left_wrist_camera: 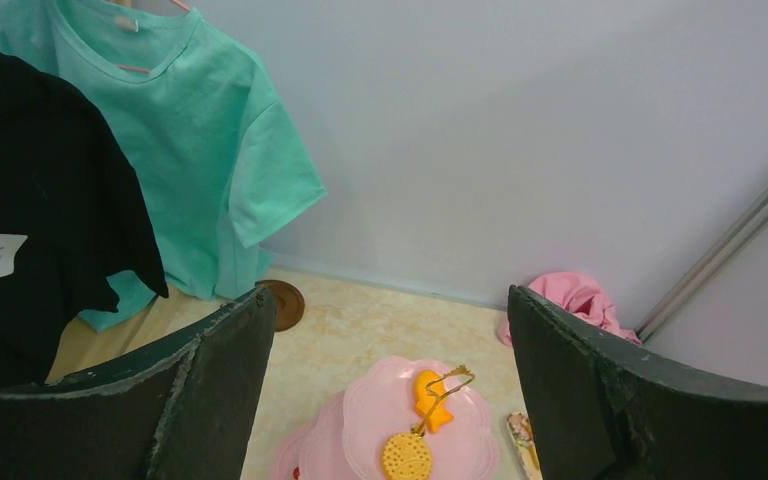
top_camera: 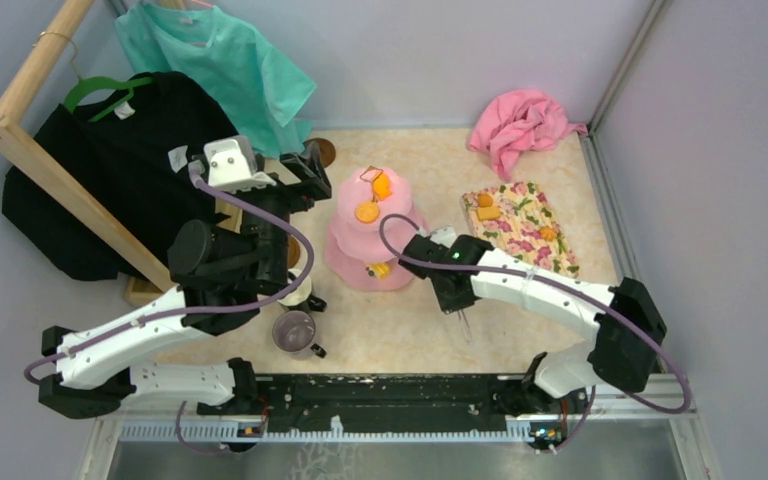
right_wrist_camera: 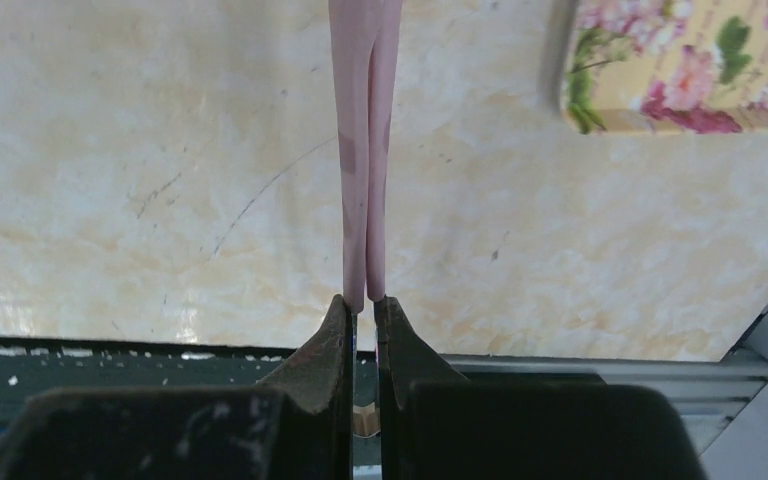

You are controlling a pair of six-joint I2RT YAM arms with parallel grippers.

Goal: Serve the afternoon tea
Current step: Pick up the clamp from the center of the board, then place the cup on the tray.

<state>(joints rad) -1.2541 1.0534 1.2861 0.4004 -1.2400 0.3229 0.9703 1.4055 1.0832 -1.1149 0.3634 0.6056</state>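
The pink cake stand (top_camera: 370,240) sits below, between the wide-open, empty fingers of the left gripper (left_wrist_camera: 390,300). The right gripper (right_wrist_camera: 362,305) is pinched shut on thin pink tongs (right_wrist_camera: 355,150), with the flowered mat (right_wrist_camera: 680,70) beyond its fingertips, off to the right. Loading snacks, I'd say: next, the tongs need to swing over a snack (top_camera: 485,206) on that mat.

The left arm (top_camera: 130,340) and right arm (top_camera: 540,285) wear white shells, black joints and looping lilac-grey cables (top_camera: 295,235).
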